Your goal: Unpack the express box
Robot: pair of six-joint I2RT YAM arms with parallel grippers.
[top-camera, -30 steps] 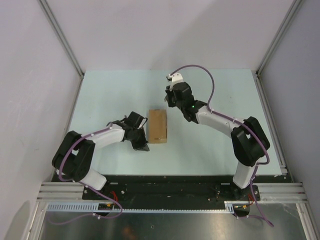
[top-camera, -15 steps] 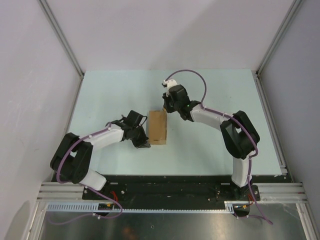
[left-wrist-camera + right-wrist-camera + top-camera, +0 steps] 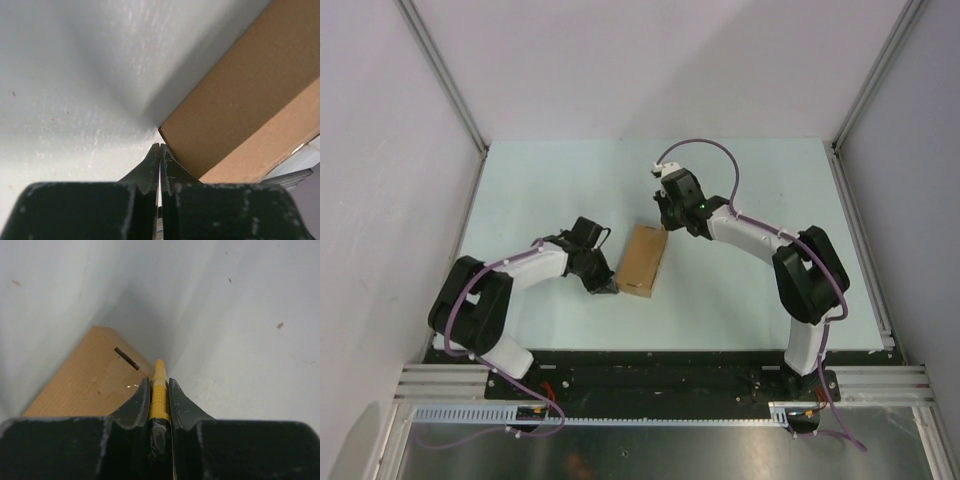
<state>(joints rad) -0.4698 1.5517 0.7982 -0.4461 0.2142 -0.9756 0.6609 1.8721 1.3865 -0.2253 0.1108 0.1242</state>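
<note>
Near the middle of the table [image 3: 750, 190] the box [image 3: 642, 260] lies flat with its lid down, skewed so that its far end leans right. At its near-left corner the left gripper [image 3: 159, 152] rests with jaws pressed together on nothing, its tip against the cardboard. At the far-right corner the right gripper [image 3: 159, 385] is clamped on a yellow knife [image 3: 159, 374], whose nose points at the box's edge beside a short dark slit in the top. Whether a blade is out cannot be told. The step in hand looks like cutting the box open, with the left arm bracing it. The next move calls for running the knife shallowly along the seam while the left tip checks any sliding or turning of the light carton.
</note>
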